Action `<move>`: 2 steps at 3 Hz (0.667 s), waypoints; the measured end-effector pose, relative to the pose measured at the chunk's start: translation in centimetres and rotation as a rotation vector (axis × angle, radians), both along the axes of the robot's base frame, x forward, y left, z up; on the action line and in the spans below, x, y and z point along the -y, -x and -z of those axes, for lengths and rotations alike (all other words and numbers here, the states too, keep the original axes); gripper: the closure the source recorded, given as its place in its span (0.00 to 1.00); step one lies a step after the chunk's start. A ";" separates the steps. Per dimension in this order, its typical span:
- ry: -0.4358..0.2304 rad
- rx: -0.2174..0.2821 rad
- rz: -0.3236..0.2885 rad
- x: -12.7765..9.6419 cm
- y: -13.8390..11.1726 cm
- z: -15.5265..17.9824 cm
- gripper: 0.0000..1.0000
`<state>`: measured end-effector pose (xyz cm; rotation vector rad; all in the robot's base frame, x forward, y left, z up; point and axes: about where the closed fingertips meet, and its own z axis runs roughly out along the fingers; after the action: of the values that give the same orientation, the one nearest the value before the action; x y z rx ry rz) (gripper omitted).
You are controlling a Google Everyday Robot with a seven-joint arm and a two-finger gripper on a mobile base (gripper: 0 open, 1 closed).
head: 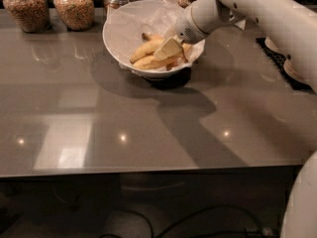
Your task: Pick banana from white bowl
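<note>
The white bowl (119, 43), lined with crinkled white paper, stands at the back middle of the grey table. In it lie the plump arched banana (145, 48) with a dark stem tip and, in front of it, a slimmer yellow banana (148, 62). My gripper (168, 49) reaches down into the bowl from the right and rests against the right ends of the bananas, covering them. The white arm runs up and to the right out of the picture.
Several glass jars of grains stand along the back edge, such as one jar (27, 9) and another (74, 6). A black mat (277, 63) with off-white dishes (297, 71) lies at the right. The table's front edge (148, 168) runs across the lower part of the view.
</note>
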<state>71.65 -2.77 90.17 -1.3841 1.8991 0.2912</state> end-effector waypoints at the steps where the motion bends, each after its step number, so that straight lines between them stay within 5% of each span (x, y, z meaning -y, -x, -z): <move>1: 0.019 -0.027 0.014 0.8 0.4 0.5 0.62; 2: 0.015 -0.012 0.025 1.2 0.8 -0.6 0.85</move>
<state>70.81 -4.01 90.75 -1.3710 1.9308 0.2740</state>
